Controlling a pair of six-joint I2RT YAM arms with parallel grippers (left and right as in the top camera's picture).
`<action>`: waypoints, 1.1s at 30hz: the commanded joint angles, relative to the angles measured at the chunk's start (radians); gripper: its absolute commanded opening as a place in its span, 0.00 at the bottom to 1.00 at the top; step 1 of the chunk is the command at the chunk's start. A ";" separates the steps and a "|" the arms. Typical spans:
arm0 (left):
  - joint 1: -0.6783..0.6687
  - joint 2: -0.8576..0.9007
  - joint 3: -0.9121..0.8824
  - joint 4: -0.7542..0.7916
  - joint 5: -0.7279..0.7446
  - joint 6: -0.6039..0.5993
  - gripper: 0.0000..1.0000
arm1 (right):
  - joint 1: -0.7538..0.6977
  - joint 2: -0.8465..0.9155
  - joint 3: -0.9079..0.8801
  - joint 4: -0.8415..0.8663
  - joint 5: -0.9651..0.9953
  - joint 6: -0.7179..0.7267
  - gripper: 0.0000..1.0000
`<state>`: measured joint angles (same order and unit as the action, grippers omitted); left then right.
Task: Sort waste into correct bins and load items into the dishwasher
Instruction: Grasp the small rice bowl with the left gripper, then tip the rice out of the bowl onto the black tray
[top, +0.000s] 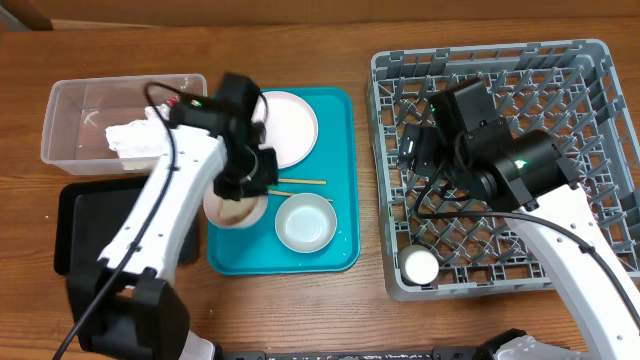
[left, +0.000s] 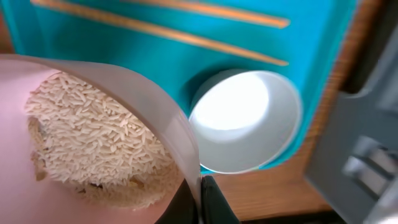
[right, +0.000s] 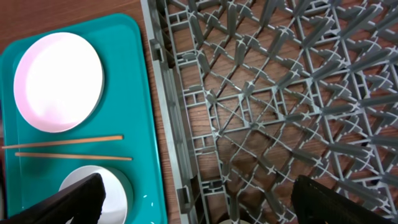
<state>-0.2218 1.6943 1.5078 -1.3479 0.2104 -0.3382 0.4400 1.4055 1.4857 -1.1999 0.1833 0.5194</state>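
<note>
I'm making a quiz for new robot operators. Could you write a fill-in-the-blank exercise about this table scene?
The jaws of the left gripper pinch the rim of a bowl that holds loose ____.
The crumpled napkin lies inside the clear ____.
The chopsticks lie on the teal tray between the empty bowl and the round ____.
The small cup stands in a corner of the grey ____.
Missing words: rice, tub, plate, dish rack.

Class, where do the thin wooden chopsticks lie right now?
In the overhead view, the thin wooden chopsticks lie on the teal serving tray, between the round pinkish plate and the empty white bowl, just right of the rice-filled bowl in the left gripper.
</note>
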 joint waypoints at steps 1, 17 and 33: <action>0.088 -0.053 0.037 -0.047 0.093 0.148 0.04 | -0.004 -0.002 0.019 0.010 0.011 -0.004 0.98; 0.849 -0.043 -0.232 0.077 0.750 0.576 0.04 | -0.004 -0.002 0.019 0.010 -0.001 -0.038 0.98; 1.132 0.183 -0.297 0.061 1.201 0.700 0.04 | -0.004 -0.002 0.019 0.010 -0.001 -0.038 0.98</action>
<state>0.9043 1.8397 1.2171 -1.2755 1.2808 0.3256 0.4397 1.4055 1.4857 -1.1942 0.1825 0.4919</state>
